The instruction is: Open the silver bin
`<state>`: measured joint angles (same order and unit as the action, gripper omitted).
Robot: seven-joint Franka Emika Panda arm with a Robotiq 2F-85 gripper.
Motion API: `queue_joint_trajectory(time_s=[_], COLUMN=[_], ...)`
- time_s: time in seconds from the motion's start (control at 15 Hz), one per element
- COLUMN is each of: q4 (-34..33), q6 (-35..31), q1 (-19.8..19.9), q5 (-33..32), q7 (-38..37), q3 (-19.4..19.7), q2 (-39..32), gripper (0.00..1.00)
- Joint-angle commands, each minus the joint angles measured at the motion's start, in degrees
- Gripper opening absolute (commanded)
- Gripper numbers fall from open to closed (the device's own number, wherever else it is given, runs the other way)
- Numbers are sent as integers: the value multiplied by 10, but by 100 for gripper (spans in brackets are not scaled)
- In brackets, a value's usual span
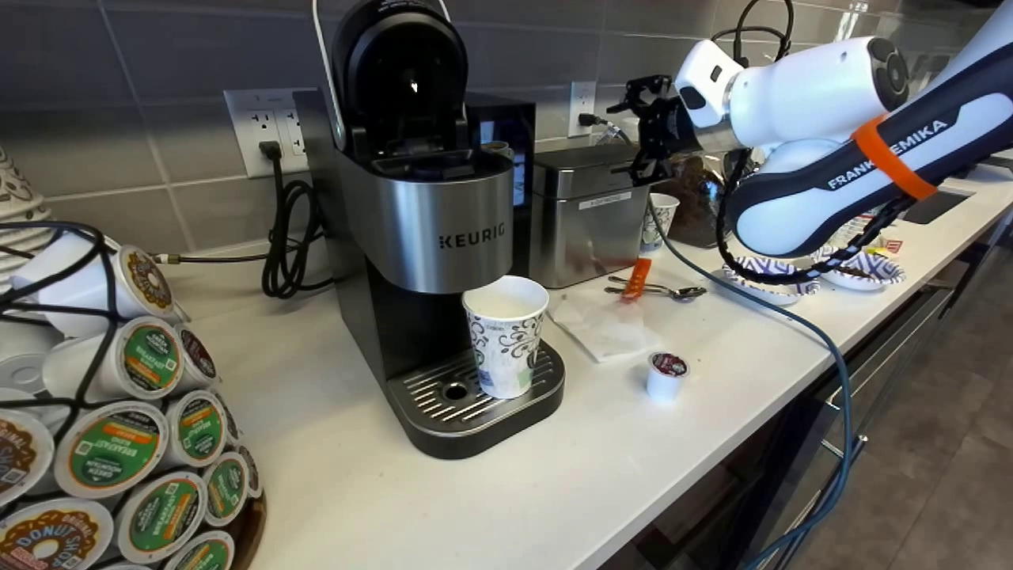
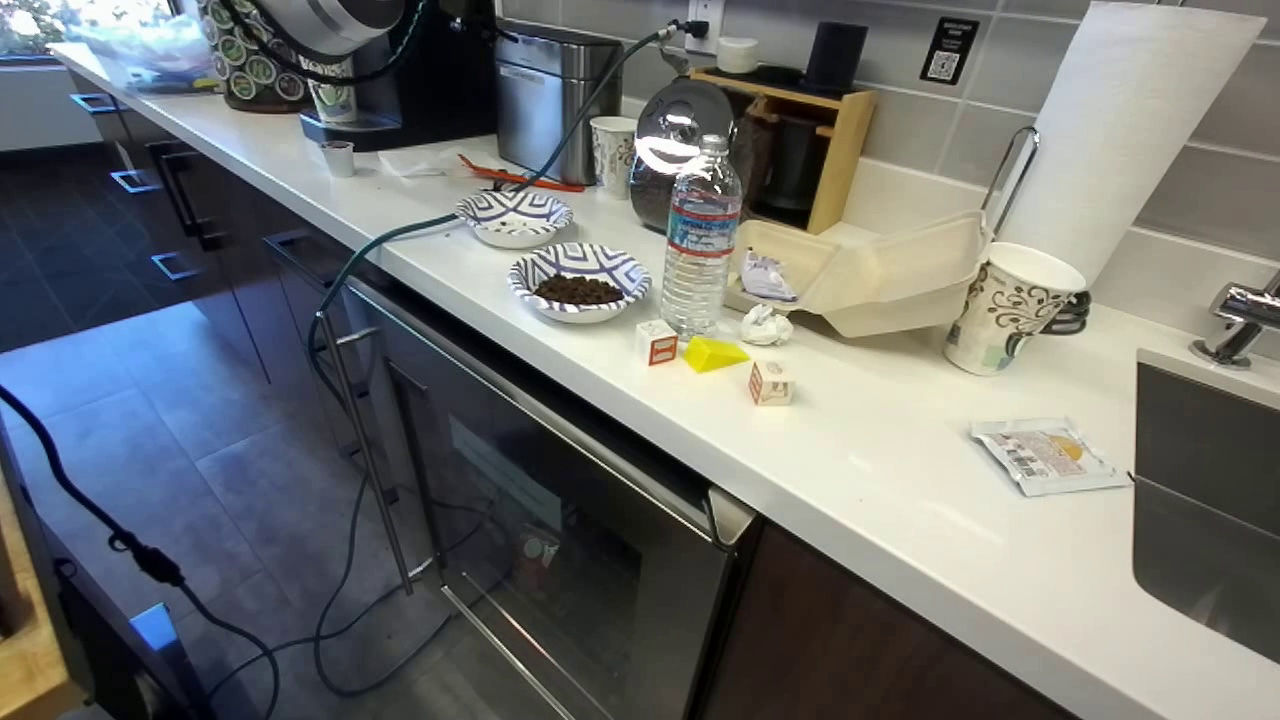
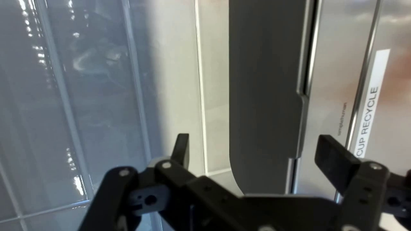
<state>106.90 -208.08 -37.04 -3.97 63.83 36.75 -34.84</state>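
The silver bin (image 1: 589,233) stands against the tiled wall, between the Keurig coffee maker and a paper cup. It also shows in an exterior view (image 2: 545,110). Its dark lid (image 3: 266,89) is shut and has a notch at the front edge. In the wrist view the bin's steel front (image 3: 338,70) is at the right with a "CUP RECYCLE" label (image 3: 369,109). My gripper (image 1: 623,134) is open and empty at the bin's end, around lid height. In the wrist view the fingers of the gripper (image 3: 253,141) are wide apart, with the lid between them in the picture. I see no contact.
The Keurig coffee maker (image 1: 443,229) has its top raised and a paper cup (image 1: 506,340) on its tray. Spoons (image 1: 681,292), a napkin (image 1: 609,324) and a coffee pod (image 1: 665,376) lie in front of the bin. A blue cable (image 1: 815,332) crosses the counter.
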Motion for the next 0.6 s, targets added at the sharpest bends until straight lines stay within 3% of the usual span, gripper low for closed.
queue_joint_trajectory(time_s=[0.0, 0.53], q4=[-20, -42], q6=[-13, -14], q1=[-8, -14], q5=[30, 51], q7=[6, 7], q3=[21, 38], q2=[-29, -45], gripper=[100, 100])
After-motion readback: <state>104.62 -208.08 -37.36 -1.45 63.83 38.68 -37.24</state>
